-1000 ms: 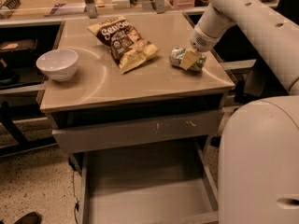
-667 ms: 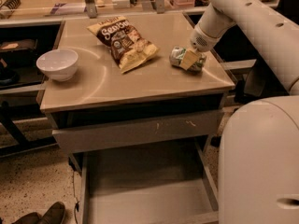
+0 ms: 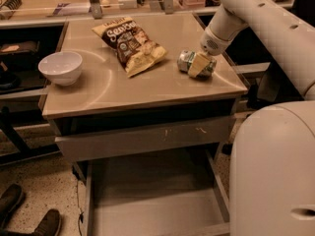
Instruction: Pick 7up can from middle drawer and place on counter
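Note:
The 7up can (image 3: 185, 60) lies on its side at the right part of the beige counter (image 3: 108, 90). My gripper (image 3: 198, 65) reaches down from the upper right and is opening around the can, with one pale finger (image 3: 197, 64) across the can's front. The can appears to rest on the counter top. Below, the middle drawer (image 3: 152, 200) is pulled out wide, and its grey floor is bare.
A brown-and-yellow chip bag (image 3: 130, 44) lies mid-counter, left of the can. A white bowl (image 3: 60, 67) sits at the counter's left edge. A scratched grey drawer front (image 3: 147, 137) is above the open drawer. A person's shoes (image 3: 29, 215) are at the bottom left. My white base (image 3: 275, 171) fills the right.
The arm has barely moved, but the gripper has opened and the can has shifted slightly. A person's shoes have come further into view at the bottom left.

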